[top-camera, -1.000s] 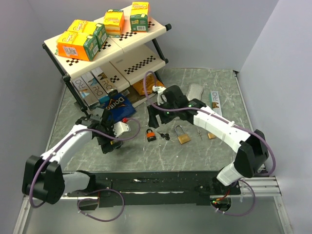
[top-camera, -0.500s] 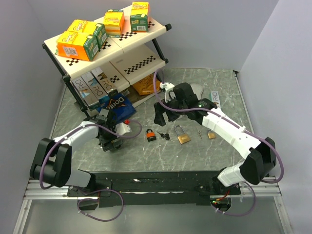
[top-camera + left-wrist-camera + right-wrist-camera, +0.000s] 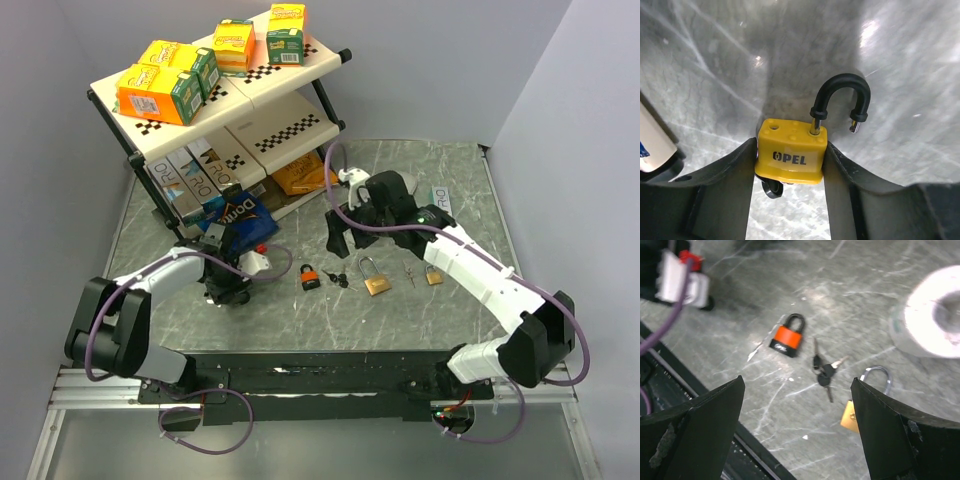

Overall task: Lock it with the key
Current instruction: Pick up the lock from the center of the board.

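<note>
Grey marble tabletop (image 3: 400,310) fills mid-frame. Lower centre, the left gripper (image 3: 790,170) clamps the yellow padlock (image 3: 790,159), shackle open. The right gripper (image 3: 796,385) stands wide, keys (image 3: 824,371) mid-frame.

Yellow padlock (image 3: 790,157), black shackle (image 3: 842,80); orange padlock (image 3: 788,338); third padlock (image 3: 847,415) seemingly brass.

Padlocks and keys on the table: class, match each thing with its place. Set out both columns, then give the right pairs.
Things
1. yellow padlock
2. orange padlock
3. keys
4. large brass padlock

Places
A. between the orange and the large brass padlock
B. between the fingers of the left gripper
C. just left of the keys in the top view
D. just right of the keys in the top view

Pairs: 1-B, 2-C, 3-A, 4-D
</note>
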`<state>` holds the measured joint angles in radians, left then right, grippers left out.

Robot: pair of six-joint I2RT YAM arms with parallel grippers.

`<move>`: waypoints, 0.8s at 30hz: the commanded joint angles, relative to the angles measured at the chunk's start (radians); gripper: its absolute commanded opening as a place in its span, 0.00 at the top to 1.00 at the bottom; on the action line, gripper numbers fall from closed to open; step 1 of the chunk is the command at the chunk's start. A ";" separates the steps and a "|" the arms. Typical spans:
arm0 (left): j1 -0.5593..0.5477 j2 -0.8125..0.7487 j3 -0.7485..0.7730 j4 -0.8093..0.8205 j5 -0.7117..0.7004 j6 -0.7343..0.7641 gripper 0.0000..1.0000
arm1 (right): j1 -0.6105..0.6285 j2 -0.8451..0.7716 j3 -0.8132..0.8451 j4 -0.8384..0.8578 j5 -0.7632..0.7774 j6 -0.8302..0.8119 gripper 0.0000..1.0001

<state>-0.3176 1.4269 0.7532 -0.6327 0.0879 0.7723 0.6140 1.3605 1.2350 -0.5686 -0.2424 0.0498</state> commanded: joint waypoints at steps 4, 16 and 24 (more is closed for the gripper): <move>-0.031 -0.146 0.104 -0.048 0.189 -0.212 0.87 | -0.128 -0.104 0.000 0.003 -0.093 -0.013 0.04; -0.129 -0.263 0.368 0.062 0.478 -0.821 0.99 | -0.229 -0.282 -0.025 0.147 -0.238 0.010 0.03; -0.253 -0.292 0.442 0.399 0.313 -1.331 0.99 | -0.231 -0.371 -0.107 0.300 -0.181 0.058 0.03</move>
<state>-0.5209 1.1717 1.1294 -0.4976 0.4835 -0.1978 0.3870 1.0271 1.1816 -0.4049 -0.4549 0.0692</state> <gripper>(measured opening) 0.545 0.972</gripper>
